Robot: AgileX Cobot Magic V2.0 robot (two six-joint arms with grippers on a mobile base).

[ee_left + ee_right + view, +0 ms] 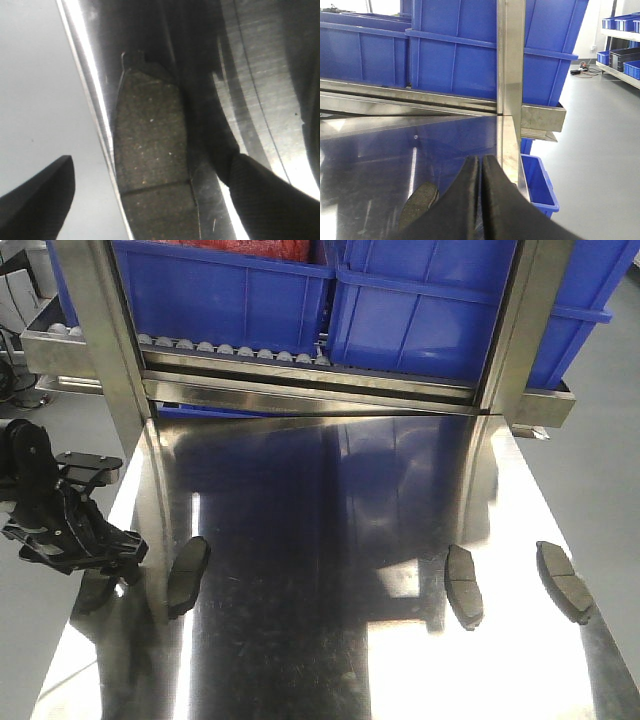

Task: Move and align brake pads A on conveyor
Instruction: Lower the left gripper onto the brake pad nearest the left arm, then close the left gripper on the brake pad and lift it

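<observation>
Several brake pads A lie on a shiny steel table. In the front view, one pad [187, 570] is left of centre, another [464, 585] right of centre, and a third [563, 580] lies by the right edge. A further pad [95, 590] [150, 145] lies along the table's left edge. My left gripper [105, 558] [150, 195] hovers open over it, one finger [35, 200] on each side, not touching. My right gripper [481, 167] is shut on nothing, above the table's right side, with a pad [420, 200] to its lower left. The conveyor is this steel table.
Blue bins [420, 300] sit on a roller rack behind the table. Two steel posts [105, 340] [525, 330] stand at its back corners. Another blue bin [537, 182] stands on the floor off the right edge. The steel table [320, 660] drops off to grey floor on both sides.
</observation>
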